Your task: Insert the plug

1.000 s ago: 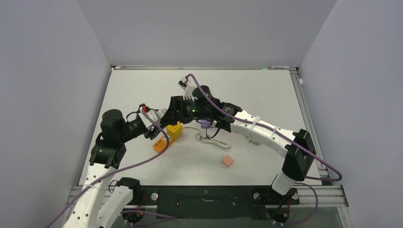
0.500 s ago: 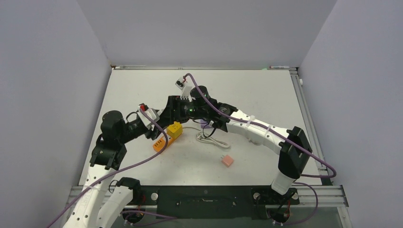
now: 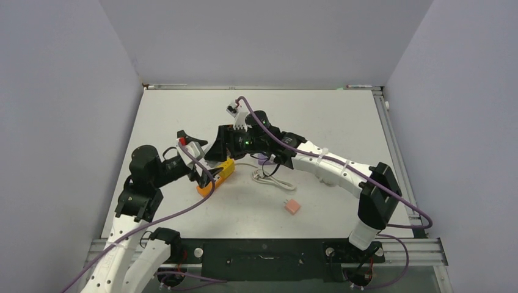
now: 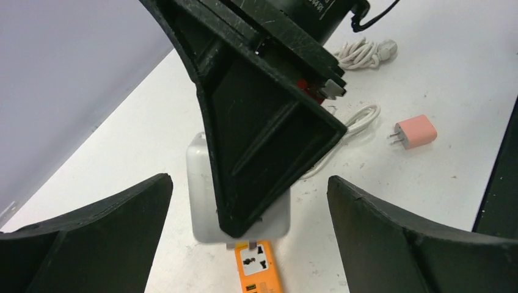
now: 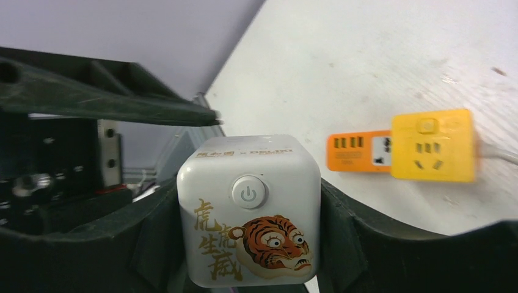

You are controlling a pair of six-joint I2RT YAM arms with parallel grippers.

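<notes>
My right gripper [image 3: 218,154] is shut on a white cube plug with a tiger print [image 5: 247,207]. In the left wrist view the plug [image 4: 201,183] hangs over the far part of the orange power strip [image 4: 259,268], its prongs high above the strip. They are not in a socket. The strip [image 3: 207,182] lies left of centre on the table, with a yellow cube adapter [image 3: 227,166] at its far end. My left gripper [image 3: 196,156] is open wide, one finger on each side of the plug and strip.
A pink charger [image 3: 292,206] lies on the table to the right, and it also shows in the left wrist view [image 4: 414,131]. A coiled white cable [image 3: 272,180] lies between it and the strip. Grey walls enclose the table [image 3: 342,116].
My right gripper has held its place with the plug, over the strip. My left arm has barely moved, and its fingers have spread wide beside the strip.
</notes>
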